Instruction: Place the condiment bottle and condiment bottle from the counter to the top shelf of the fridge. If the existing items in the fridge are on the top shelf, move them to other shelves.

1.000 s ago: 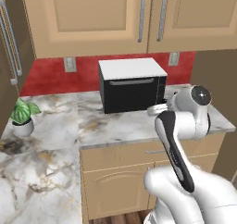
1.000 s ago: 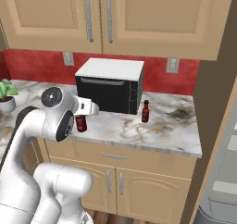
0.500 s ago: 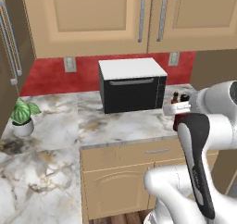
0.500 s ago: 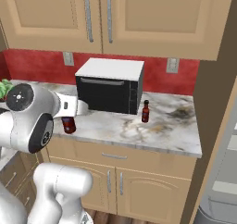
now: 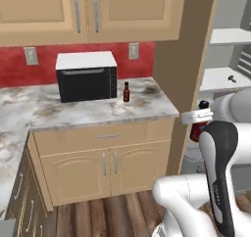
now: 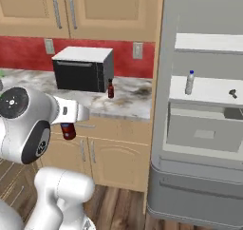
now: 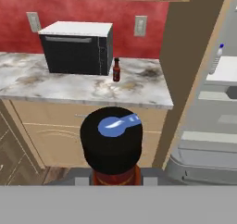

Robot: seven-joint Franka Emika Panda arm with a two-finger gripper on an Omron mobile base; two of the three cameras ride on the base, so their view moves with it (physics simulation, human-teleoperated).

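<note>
End effector (image 6: 71,124) clamped on one sauce bottle (image 6: 68,130), carried in the air in front of the cabinets.
Second sauce bottle (image 5: 126,92) stands on the counter (image 5: 98,111) just beside the microwave (image 5: 86,76) (upright). Water bottle (image 6: 190,82) stands on a fridge shelf (image 6: 209,91).

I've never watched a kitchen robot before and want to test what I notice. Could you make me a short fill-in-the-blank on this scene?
1. The gripper is shut on a condiment bottle with a ____ cap.
2. The other condiment bottle stands on the counter beside the black ____.
3. In the fridge, the clear water bottle has a ____ cap.

Missing words: black; microwave; blue
</note>
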